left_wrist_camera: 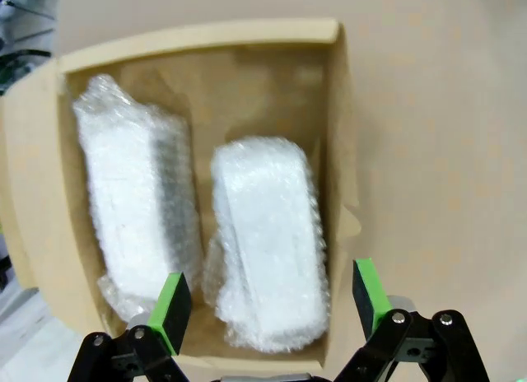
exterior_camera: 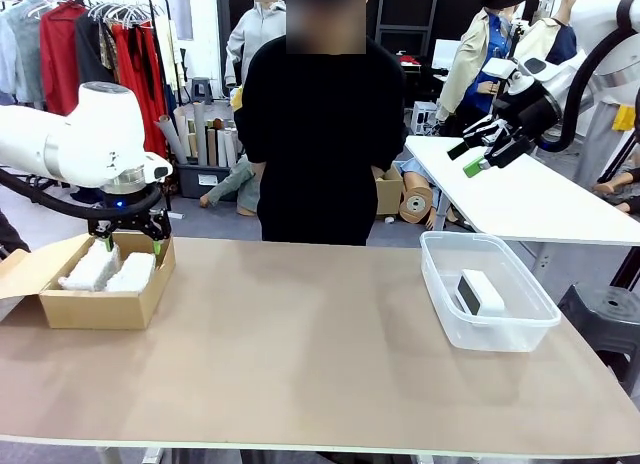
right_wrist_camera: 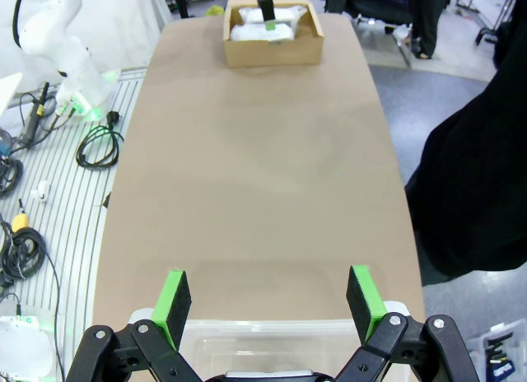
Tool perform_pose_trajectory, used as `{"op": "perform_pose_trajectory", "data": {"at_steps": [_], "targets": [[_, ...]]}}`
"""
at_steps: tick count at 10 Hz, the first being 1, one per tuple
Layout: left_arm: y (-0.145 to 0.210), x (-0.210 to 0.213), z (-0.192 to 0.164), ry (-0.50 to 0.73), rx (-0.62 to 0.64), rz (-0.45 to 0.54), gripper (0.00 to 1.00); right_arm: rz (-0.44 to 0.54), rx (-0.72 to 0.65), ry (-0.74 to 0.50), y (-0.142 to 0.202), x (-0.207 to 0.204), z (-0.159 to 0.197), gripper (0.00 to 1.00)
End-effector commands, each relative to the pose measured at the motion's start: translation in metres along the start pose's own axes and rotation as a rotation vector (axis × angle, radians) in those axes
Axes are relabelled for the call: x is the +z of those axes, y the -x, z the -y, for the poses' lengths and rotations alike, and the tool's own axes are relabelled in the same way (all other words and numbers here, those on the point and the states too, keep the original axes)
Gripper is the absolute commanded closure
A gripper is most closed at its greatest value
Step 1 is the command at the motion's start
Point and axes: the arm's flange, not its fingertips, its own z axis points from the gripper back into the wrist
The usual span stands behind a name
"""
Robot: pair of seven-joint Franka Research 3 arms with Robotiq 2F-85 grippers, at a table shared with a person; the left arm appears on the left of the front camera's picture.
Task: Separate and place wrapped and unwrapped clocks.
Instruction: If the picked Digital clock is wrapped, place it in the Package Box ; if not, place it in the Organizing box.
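Two wrapped clocks, oblong bundles in white bubble wrap, lie side by side in a cardboard box (exterior_camera: 100,306) at the table's left: one (left_wrist_camera: 136,213) and the other (left_wrist_camera: 268,242). My left gripper (exterior_camera: 129,248) hovers open just above the box, its green pads (left_wrist_camera: 173,309) straddling the nearer end of the second bundle without touching it. The unwrapped clock (exterior_camera: 480,292), bare white with a dark screen, sits in a clear plastic bin (exterior_camera: 440,294) at the right. My right gripper (exterior_camera: 468,159) hangs open high above that bin (right_wrist_camera: 272,337), holding nothing.
A person in black (exterior_camera: 320,134) stands at the far edge, hands out of sight. The box's flap (exterior_camera: 22,274) opens to the left. Bare table (exterior_camera: 300,344) stretches between box and bin. A white table (exterior_camera: 520,194) stands behind at right.
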Motion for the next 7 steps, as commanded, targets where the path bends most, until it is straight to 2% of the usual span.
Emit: {"op": "perform_pose_trajectory", "data": {"at_steps": [1,3,4,7], "targets": [[0.002,0.015,-0.003,0.136,-0.071,-0.181,0.0,-0.001,0.002,-0.001,-0.001,0.001,-0.002,0.0],[-0.001,0.031,-0.012,0.227,-0.182,-0.337,0.0,-0.001,0.002,-0.001,-0.001,0.001,-0.002,0.0],[-0.003,0.04,-0.014,0.275,-0.24,-0.349,0.0,-0.001,0.002,-0.001,-0.001,0.001,-0.002,0.0],[0.005,0.07,-0.013,0.392,-0.57,-0.346,0.0,-0.001,0.002,-0.001,-0.001,0.001,-0.002,0.0]]}}
